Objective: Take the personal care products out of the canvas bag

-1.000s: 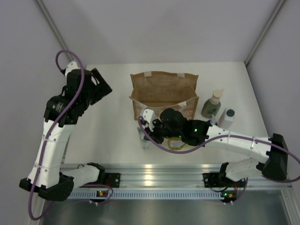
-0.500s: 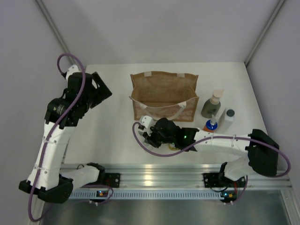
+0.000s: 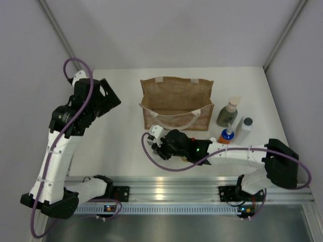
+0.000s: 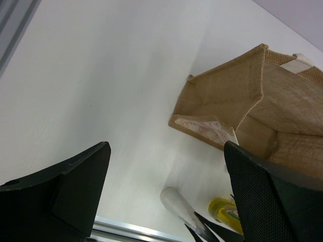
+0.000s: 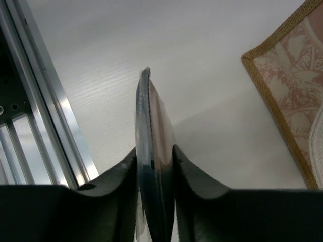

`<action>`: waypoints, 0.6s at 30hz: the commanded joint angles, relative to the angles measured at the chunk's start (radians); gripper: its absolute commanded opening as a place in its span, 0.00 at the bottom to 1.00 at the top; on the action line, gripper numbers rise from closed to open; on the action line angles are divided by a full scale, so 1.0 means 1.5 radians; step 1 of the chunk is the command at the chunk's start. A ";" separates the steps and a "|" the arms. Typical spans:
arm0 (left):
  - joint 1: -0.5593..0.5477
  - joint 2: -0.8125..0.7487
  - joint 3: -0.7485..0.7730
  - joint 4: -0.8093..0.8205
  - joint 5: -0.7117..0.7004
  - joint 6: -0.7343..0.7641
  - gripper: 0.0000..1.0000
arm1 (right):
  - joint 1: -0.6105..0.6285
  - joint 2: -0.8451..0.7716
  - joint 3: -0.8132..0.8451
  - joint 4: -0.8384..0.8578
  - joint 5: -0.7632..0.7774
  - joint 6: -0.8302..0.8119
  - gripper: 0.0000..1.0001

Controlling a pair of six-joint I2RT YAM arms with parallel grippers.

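Right gripper opening around the silvery tube, thin edge still between both fingers, just in front of the canvas bag, near its front left corner. Lower down at the bag's front than a second ago, and low over the surface. Probably the set-down, with the release under way. Already out, right of the bag: grey-green pump bottle, white dark-capped bottle, orange blue-capped bottle. Left gripper wide open, holding nothing, raised left of the bag.

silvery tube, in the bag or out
Out: the right end effector is releasing the flat silvery tube over the white table, beside the tan woven bag.
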 commanded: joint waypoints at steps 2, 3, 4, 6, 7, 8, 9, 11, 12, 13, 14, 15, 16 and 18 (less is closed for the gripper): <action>0.007 0.002 -0.003 -0.002 -0.004 0.020 0.98 | 0.023 0.008 0.029 0.037 0.009 0.004 0.44; 0.008 0.005 -0.004 -0.002 -0.004 0.021 0.99 | 0.024 0.008 0.034 0.033 0.008 0.004 0.47; 0.007 0.007 -0.003 -0.002 -0.003 0.023 0.99 | 0.024 0.009 0.037 0.028 0.004 0.003 0.50; 0.009 0.011 -0.004 -0.002 -0.004 0.030 0.99 | 0.024 0.009 0.047 0.011 -0.004 0.003 0.62; 0.009 0.012 -0.006 -0.002 -0.004 0.034 0.98 | 0.024 0.005 0.049 0.008 -0.005 0.003 0.65; 0.009 0.013 -0.007 -0.003 -0.004 0.040 0.99 | 0.023 0.002 0.049 0.007 -0.005 0.004 0.71; 0.009 0.014 -0.007 -0.003 -0.004 0.045 0.99 | 0.023 0.000 0.053 0.002 -0.002 0.004 0.73; 0.010 0.013 -0.009 -0.003 -0.006 0.054 0.99 | 0.022 -0.013 0.060 -0.008 0.002 0.004 0.75; 0.010 0.014 -0.008 -0.002 -0.006 0.057 0.98 | 0.022 -0.020 0.070 -0.014 0.003 0.004 0.75; 0.010 0.013 -0.007 -0.003 -0.007 0.061 0.99 | 0.020 -0.032 0.077 -0.041 0.005 0.004 0.76; 0.010 0.014 -0.005 -0.003 -0.008 0.070 0.99 | 0.014 -0.043 0.084 -0.050 0.008 0.005 0.76; 0.011 0.015 -0.004 -0.003 -0.008 0.073 0.99 | 0.009 -0.051 0.093 -0.057 0.011 0.013 0.77; 0.011 0.014 -0.001 -0.003 -0.010 0.078 0.98 | 0.003 -0.062 0.096 -0.065 0.014 0.019 0.77; 0.011 0.014 0.002 -0.003 -0.014 0.096 0.99 | -0.025 -0.093 0.112 -0.099 0.035 0.044 0.77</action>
